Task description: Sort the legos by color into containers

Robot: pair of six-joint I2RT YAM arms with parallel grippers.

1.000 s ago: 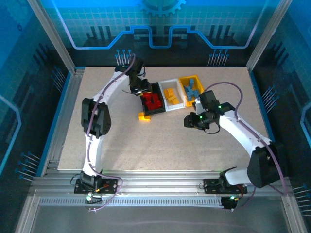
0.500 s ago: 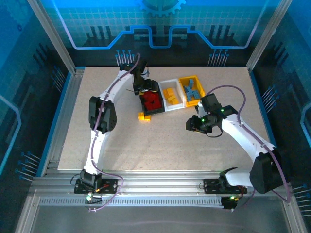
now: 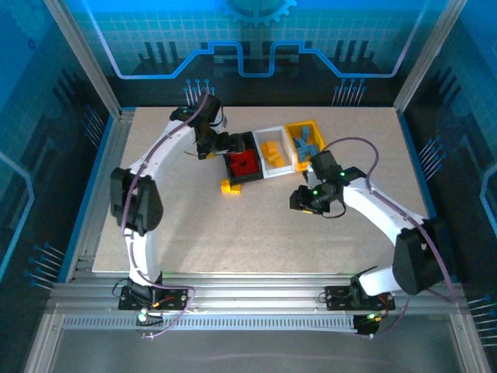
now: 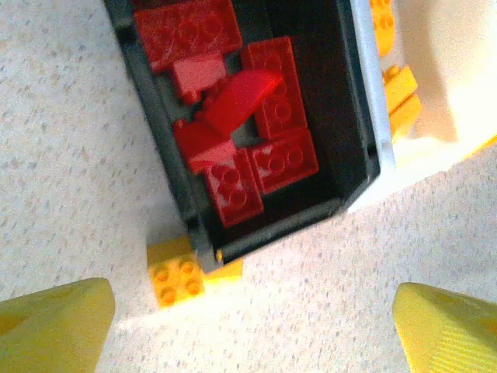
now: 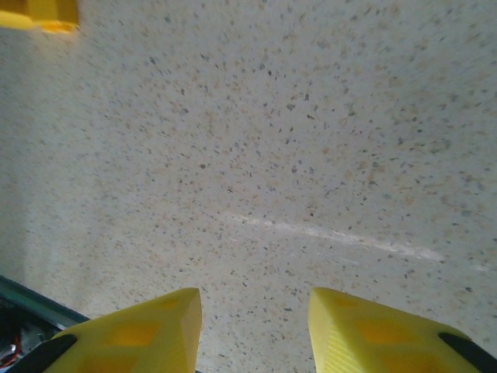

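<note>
Left jaws stand wide apart and hold nothing, their yellow fingertips (image 4: 48,326) sitting at the two bottom corners of the left wrist view with bare speckled beige tabletop (image 4: 70,155) between them. Just beyond that gap lie two small orange-yellow plastic bricks (image 4: 177,273), one studs up, resting on the tabletop against the near corner of the small black rectangular plastic bin (image 4: 155,148). Inside that black bin sits a loose heap of red plastic bricks (image 4: 256,116), some flat, one tilted on top of the others. Touching the black bin's far side is the small white rectangular plastic bin (image 4: 374,101), which holds several more orange-yellow bricks (image 4: 397,87). From above, a third bin, yellow plastic and the same size (image 3: 301,125), closes the row beside the white one, and light blue plastic bricks (image 3: 304,146) lie in it. Right jaws are narrowly parted and empty, the two yellow fingertips (image 5: 147,330) hanging over bare tabletop; from above they hover in front of the yellow bin, well apart from the loose bricks. A cropped yellow-orange shape (image 5: 39,14) shows at the top left corner of the right wrist view, too cut off to name.
</note>
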